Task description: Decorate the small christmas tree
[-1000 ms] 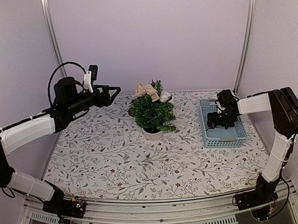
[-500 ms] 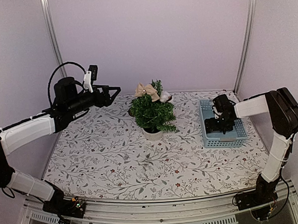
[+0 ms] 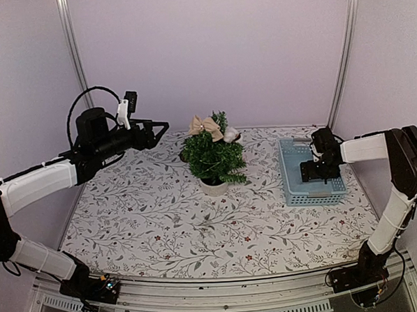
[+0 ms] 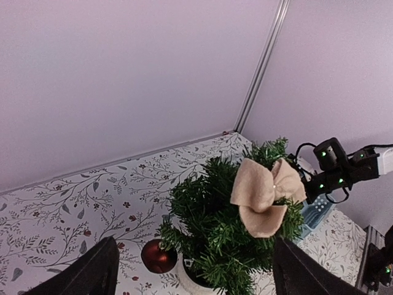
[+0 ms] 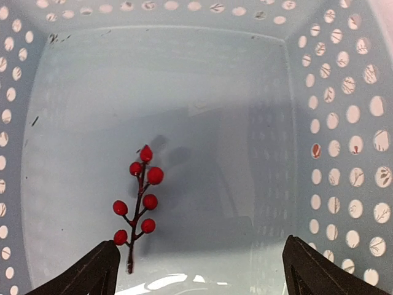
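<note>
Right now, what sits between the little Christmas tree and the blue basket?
Nothing. In the top view, only bare flower-patterned tabletop separates the small christmas tree from the blue basket.

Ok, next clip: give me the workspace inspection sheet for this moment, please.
Surface: table covered in a floral print, flat.
Job's things: small christmas tree upright in a white pot, beige bow near its top, white ornament beside the bow; red ball by the pot; red berry sprig lying in the blue basket.
Clutter: nothing seen.
Hands: left hand open, empty, raised left of the tree; right hand open, empty, over the basket.
Cables: black cable looped above the left arm.
Surroundings: lilac walls, metal posts.
</note>
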Action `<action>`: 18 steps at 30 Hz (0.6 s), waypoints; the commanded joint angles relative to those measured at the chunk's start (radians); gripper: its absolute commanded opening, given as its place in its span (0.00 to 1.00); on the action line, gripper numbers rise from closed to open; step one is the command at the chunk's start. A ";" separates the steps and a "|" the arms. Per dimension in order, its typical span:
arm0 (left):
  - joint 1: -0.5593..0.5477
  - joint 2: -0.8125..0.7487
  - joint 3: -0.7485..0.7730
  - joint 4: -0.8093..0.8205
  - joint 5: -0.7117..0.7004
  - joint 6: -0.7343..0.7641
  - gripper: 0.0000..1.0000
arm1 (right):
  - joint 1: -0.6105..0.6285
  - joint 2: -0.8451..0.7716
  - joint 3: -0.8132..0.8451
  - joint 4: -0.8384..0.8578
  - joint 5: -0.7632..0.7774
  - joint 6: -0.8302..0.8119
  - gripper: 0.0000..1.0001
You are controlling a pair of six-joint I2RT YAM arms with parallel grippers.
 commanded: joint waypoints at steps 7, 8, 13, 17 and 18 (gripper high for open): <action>0.008 -0.026 -0.003 -0.020 -0.029 0.016 0.88 | -0.018 -0.102 -0.031 0.022 -0.272 0.000 0.72; 0.008 -0.027 -0.003 -0.020 -0.028 0.016 0.88 | -0.018 -0.103 -0.034 0.029 -0.281 0.006 0.67; 0.009 -0.026 -0.003 -0.019 -0.024 0.016 0.88 | -0.018 -0.054 0.000 0.020 -0.235 0.001 0.56; 0.009 -0.027 -0.003 -0.019 -0.020 0.014 0.88 | -0.028 0.006 0.043 0.007 -0.166 -0.017 0.51; 0.008 -0.028 -0.003 -0.020 -0.020 0.016 0.88 | -0.029 0.033 0.053 -0.001 -0.151 -0.023 0.50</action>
